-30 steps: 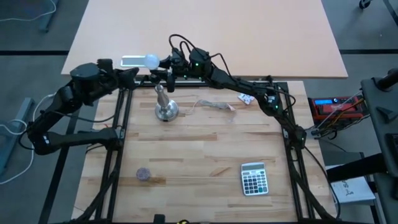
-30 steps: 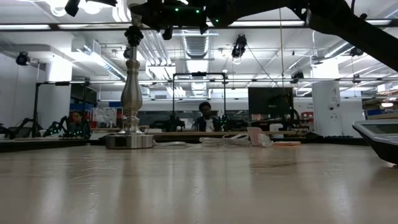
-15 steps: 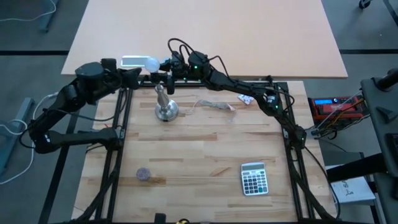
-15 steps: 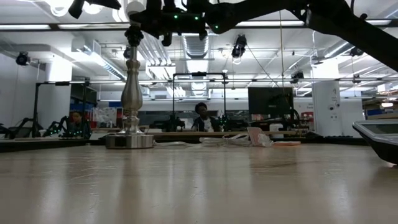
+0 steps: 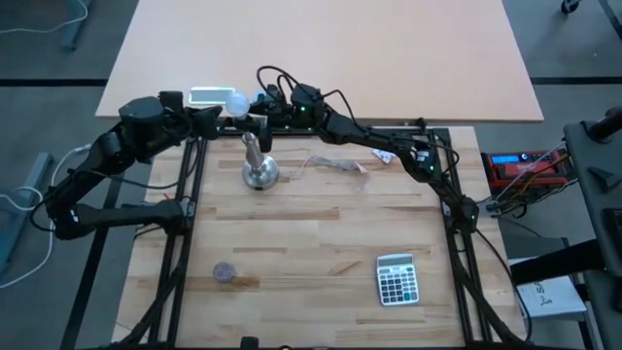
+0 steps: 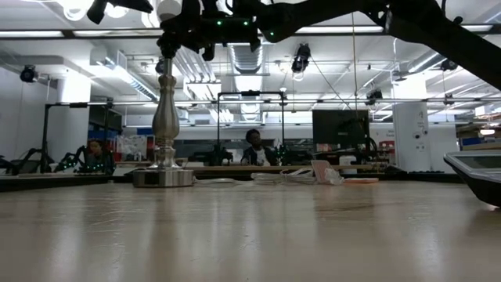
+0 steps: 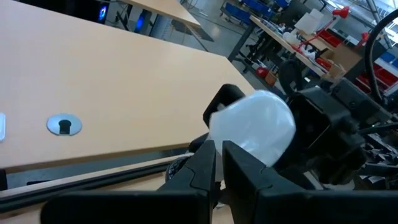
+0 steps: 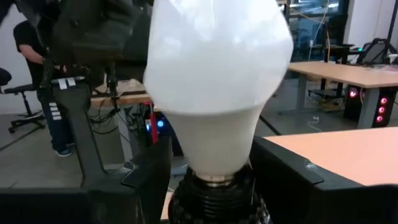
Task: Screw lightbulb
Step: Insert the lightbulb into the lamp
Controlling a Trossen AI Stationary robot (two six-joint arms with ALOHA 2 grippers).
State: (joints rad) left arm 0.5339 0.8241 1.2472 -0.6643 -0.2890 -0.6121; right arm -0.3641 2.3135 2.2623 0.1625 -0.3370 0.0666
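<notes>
two grippers crowd one bulb (image 5: 236, 98), standing on the lamp stand at the far edge of the table (image 5: 321, 243), its base in the socket. whether it sits plumb in the socket i cannot tell.

left gripper (image 7: 217, 150) is pressed together with nothing between its tips, and its nose is just beside the globe. right gripper (image 8: 211, 168) sits around the bulb's neck, base down in the socket. whether it clamps or stands loose i cannot tell.

likely trouble:
- a nudge from the left's closed nose could tilt the bulb in a slack hold, so the thread goes askew in the socket and jams.
- turning the bulb off-centre could push the tall stand over, since nothing steadies it.
- the arms are close enough to knock each other.
</notes>
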